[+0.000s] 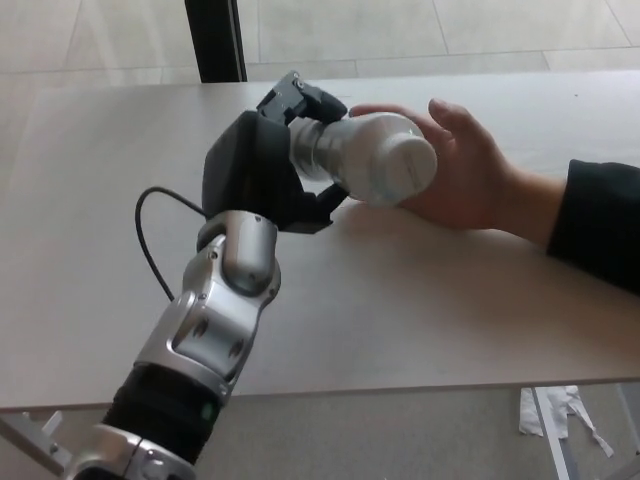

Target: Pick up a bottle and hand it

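A silvery-white bottle point(372, 158) lies sideways in the air above the table, its cap pointing toward the lower right. My left hand point(262, 165) is shut on its base end, black fingers wrapped over it. The bottle's body overlaps a person's open hand point(462, 170), which reaches in from the right, palm up, just above the pale table point(90, 250). I cannot tell whether the bottle touches the palm. My right hand does not show.
A dark sleeve point(600, 225) covers the person's forearm at the right edge. A black cable point(150, 245) loops beside my left forearm. A dark post point(214, 40) stands behind the table's far edge. The near table edge runs along the bottom.
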Controlling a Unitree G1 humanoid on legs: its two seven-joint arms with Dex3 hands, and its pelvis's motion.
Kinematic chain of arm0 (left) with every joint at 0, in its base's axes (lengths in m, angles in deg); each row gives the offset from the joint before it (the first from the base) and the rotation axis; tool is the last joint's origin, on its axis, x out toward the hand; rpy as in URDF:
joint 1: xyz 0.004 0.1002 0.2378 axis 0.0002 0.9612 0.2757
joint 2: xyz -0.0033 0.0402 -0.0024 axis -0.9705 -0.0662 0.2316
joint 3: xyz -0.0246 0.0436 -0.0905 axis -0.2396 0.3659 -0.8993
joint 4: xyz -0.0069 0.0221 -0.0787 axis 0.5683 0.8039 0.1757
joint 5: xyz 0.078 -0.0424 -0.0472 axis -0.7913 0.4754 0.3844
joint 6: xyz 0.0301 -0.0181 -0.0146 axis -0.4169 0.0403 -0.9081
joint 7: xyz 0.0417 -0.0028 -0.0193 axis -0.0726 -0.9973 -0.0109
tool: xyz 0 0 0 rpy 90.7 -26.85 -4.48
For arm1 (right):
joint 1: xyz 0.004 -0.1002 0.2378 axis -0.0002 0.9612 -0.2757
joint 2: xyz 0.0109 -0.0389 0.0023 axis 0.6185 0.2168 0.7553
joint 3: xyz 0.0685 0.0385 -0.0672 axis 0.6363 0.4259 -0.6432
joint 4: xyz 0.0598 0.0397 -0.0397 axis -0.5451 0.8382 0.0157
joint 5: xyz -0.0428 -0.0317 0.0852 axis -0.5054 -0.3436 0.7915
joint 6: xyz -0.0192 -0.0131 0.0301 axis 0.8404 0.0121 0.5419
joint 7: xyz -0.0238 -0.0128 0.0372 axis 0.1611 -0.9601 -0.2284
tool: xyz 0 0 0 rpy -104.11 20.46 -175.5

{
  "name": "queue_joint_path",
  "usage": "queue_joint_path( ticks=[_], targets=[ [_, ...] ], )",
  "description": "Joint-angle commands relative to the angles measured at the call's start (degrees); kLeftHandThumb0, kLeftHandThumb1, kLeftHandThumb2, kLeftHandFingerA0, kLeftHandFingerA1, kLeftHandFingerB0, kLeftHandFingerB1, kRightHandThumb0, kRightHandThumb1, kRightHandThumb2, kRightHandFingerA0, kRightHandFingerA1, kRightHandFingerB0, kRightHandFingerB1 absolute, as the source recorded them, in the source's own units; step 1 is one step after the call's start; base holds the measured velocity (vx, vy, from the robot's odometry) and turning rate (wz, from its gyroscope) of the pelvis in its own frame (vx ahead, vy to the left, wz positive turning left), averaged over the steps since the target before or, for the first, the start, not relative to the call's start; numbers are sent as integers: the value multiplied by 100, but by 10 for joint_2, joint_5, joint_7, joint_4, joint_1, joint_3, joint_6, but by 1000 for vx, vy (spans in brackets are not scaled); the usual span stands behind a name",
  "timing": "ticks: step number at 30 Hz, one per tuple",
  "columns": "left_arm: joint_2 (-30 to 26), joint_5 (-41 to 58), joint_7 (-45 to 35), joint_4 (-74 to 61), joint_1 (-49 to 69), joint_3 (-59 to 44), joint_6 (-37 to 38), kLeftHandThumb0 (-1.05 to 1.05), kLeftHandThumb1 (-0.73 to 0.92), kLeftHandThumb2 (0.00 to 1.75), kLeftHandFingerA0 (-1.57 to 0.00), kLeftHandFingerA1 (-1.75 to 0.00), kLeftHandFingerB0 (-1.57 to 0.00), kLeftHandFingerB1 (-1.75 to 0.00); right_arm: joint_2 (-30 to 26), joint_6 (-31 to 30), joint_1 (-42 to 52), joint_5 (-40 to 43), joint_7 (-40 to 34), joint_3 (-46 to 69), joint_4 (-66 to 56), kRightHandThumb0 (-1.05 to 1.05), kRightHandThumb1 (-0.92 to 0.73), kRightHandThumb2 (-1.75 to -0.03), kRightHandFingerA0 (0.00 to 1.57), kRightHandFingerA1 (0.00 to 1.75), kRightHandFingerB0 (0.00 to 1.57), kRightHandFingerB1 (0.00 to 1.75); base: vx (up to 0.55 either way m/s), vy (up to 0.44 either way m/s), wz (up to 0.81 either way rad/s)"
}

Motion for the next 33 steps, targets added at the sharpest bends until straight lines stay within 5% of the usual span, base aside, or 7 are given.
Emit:
queue_joint_path(
  ticks=[1, 6, 8, 13, 14, 27, 33],
  targets=[
    [-9, 69, -211, 12, -215, -28, -273, -20, 55, 91, -98, -158, -56, -68, -12, 6, -7, 8, 6, 2, 7, -49, -56, -57, 81, 53, 43, 35, 0, 0, 0],
    [13, 64, -189, 72, -268, -31, -265, -17, 51, 102, -96, -161, -72, -130, -5, -6, -17, 16, 12, -3, 1, -51, -45, -80, 62, 59, 37, 48, 0, 0, 0],
    [32, 66, -167, 108, -290, -38, -273, -22, 60, 77, -97, -148, -73, -95, -4, -7, -20, 13, 12, -8, -1, -52, -45, -80, 57, 57, 35, 47, 0, 0, 0],
    [59, 59, -135, 140, -269, -38, -260, -23, 57, 82, -97, -160, -73, -133, 4, -8, -32, 17, 20, -14, 7, -52, -43, -79, 53, 56, 36, 47, 0, 0, 0],
    [67, 59, -124, 151, -256, -40, -258, -22, 56, 80, -95, -160, -71, -101, 9, -14, -28, 14, 15, -20, -7, -51, -44, -79, 53, 56, 35, 47, 0, 0, 0],
    [202, 77, 11, 243, -184, -99, -289, -23, 58, 82, -95, -148, -71, -112, 31, -56, -8, 3, -18, -50, -114, -45, -57, -57, 52, 44, 39, 33, 0, 0, 0],
    [218, 88, 22, 269, -147, -90, -286, -26, 67, 67, -80, -136, -52, -67, 29, -35, -19, 3, -11, -47, -86, -44, -58, -57, 52, 43, 39, 32, 0, 0, 0]
  ],
)
